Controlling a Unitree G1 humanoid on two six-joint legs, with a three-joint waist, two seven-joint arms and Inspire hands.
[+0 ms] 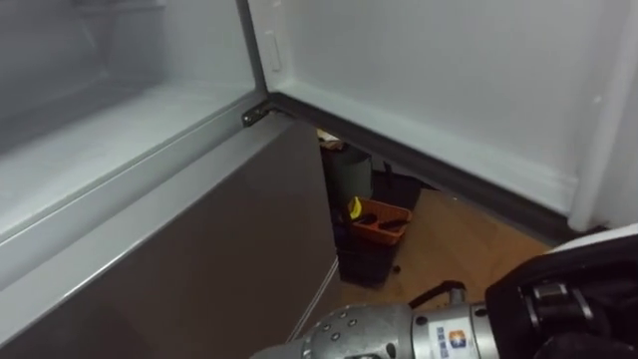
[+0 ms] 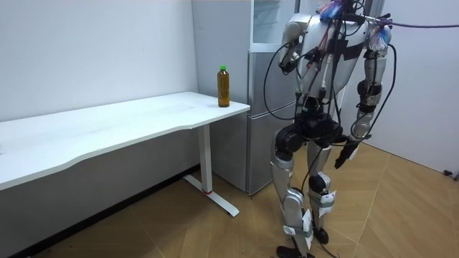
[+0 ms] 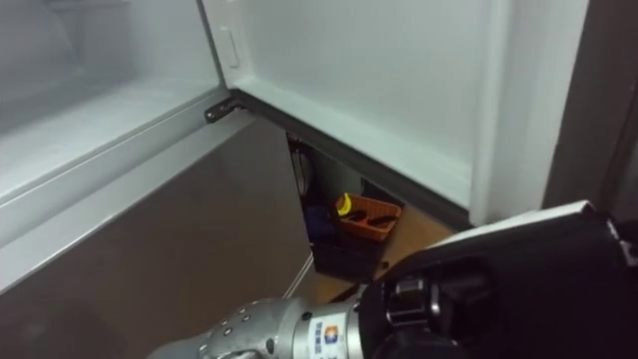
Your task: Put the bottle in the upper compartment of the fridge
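Well apart from the lowered hand (image 2: 346, 152), bottle (image 2: 224, 86) upright on table (image 2: 143, 118) corner, fingers open, their spread impossible to tell.

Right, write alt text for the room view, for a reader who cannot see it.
A green-capped bottle of amber liquid stands on the corner of the white table nearest the silver fridge, apart from the robot. The humanoid robot stands upright at that fridge, on a wood floor.
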